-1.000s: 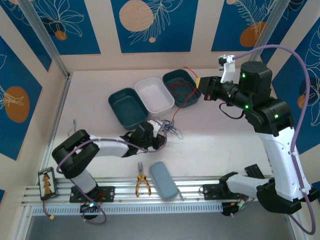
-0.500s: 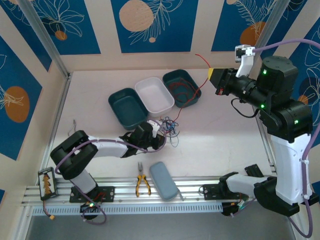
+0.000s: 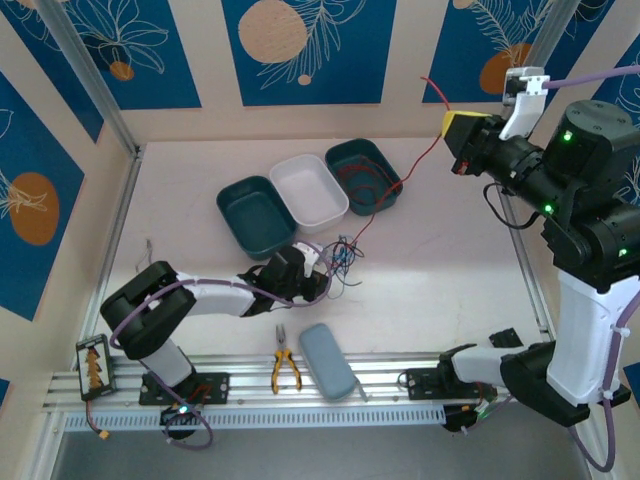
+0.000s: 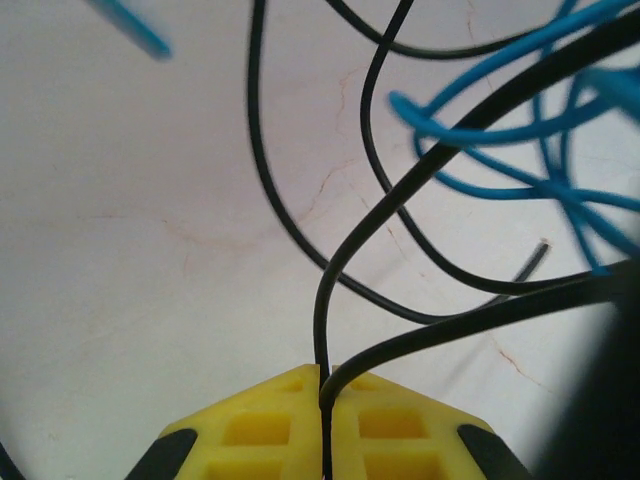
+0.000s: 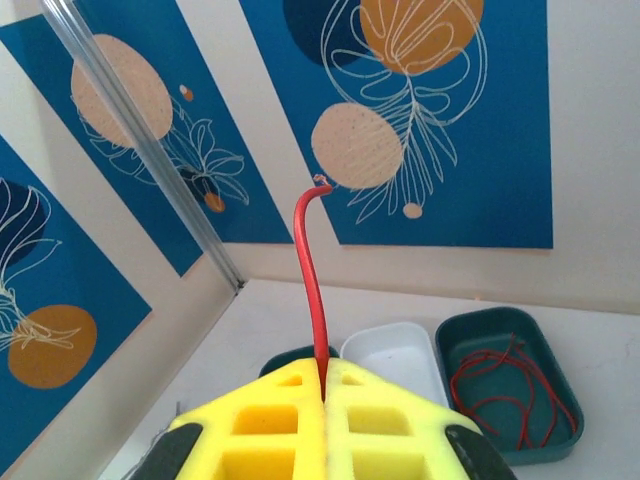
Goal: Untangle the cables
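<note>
Above the table (image 3: 450, 260), right jaws clamped on red cable (image 5: 308, 280), left jaws pinching black cable (image 4: 319, 330)

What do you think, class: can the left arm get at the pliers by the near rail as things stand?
Probably not right now: the left gripper is shut on a black cable. The pliers lie uncovered close by, so once it lets go, likely yes.

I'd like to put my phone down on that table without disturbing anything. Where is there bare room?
Bare table lies between the left wall and the dark teal tray, and a wider patch lies right of the red cable. Crowded: the cable tangle by the left gripper.
</note>
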Motion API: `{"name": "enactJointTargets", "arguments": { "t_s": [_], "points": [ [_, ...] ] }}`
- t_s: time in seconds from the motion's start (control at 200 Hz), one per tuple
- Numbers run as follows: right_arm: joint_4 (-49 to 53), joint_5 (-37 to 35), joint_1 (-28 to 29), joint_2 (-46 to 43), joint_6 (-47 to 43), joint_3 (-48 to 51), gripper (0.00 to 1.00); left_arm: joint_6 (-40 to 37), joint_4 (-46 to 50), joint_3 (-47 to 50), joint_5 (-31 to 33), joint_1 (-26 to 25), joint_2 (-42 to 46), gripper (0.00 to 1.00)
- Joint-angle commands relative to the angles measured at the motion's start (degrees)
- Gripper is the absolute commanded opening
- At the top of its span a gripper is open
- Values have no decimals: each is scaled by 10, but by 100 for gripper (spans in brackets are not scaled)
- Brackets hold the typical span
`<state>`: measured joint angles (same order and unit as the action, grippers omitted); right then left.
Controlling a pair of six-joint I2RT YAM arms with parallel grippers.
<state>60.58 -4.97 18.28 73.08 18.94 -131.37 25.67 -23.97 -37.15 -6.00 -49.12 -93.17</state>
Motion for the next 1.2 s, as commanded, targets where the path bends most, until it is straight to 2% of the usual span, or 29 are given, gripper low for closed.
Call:
{"name": "enactJointTargets", "arguments": {
  "t_s": [0.0, 0.535, 1.195],
  "points": [
    [-12, -23, -7, 11, -24, -49, 0, 8, 24, 8, -8, 8, 3, 0],
    [-77, -70, -21, 49, -81, -127, 0, 6, 33, 14, -7, 8, -12, 0],
    [-190, -111, -27, 51, -112, -131, 0, 3, 25, 19, -13, 8, -19, 0]
  ]
}}
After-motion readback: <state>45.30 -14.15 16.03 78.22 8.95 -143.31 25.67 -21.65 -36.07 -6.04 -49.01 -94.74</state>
